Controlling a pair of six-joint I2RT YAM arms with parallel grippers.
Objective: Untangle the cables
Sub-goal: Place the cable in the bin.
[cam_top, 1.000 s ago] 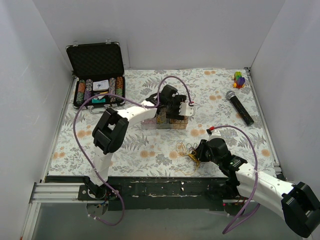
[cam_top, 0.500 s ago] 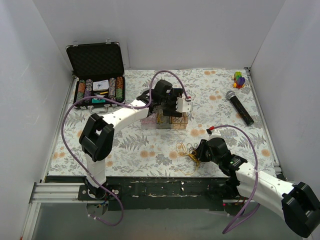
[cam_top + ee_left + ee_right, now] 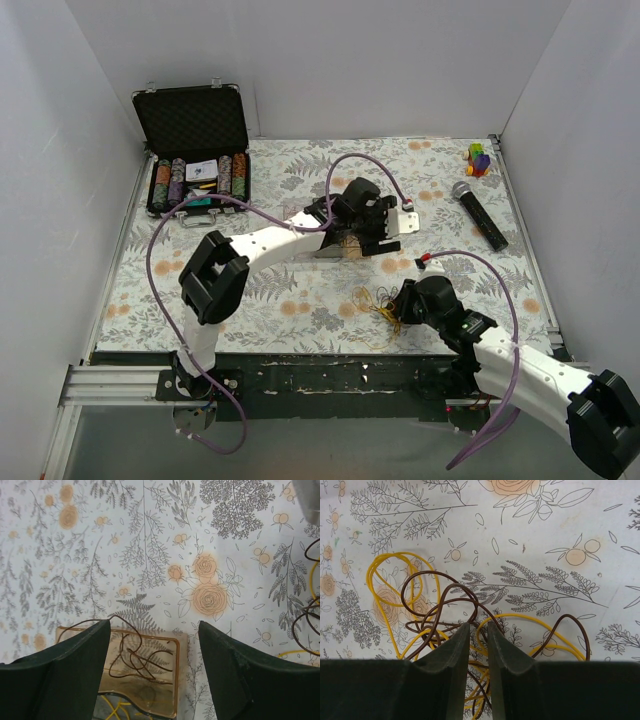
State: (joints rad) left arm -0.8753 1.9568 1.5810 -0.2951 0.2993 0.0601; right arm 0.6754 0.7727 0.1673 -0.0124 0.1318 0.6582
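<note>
The cables (image 3: 376,301) lie in a small tangle of yellow and brown strands on the flowered surface (image 3: 290,300), near the front edge and a little right of centre. The right gripper (image 3: 401,306) is down on that tangle; from its wrist view its fingers (image 3: 445,665) are drawn nearly together, with brown strands running into the slit between them, a narrow pinch on the bundle. Yellow loops spread out flat to either side of it. Further back, the left gripper (image 3: 372,238) hangs over a clear box (image 3: 335,248) in the middle of the surface. It stands wide and holds nothing, and a curled brown wire (image 3: 132,655) lies in the box below it. An open poker-chip case (image 3: 195,150) sits at the far left, with a microphone (image 3: 478,215) and some coloured blocks (image 3: 479,158) at the far right.
</note>
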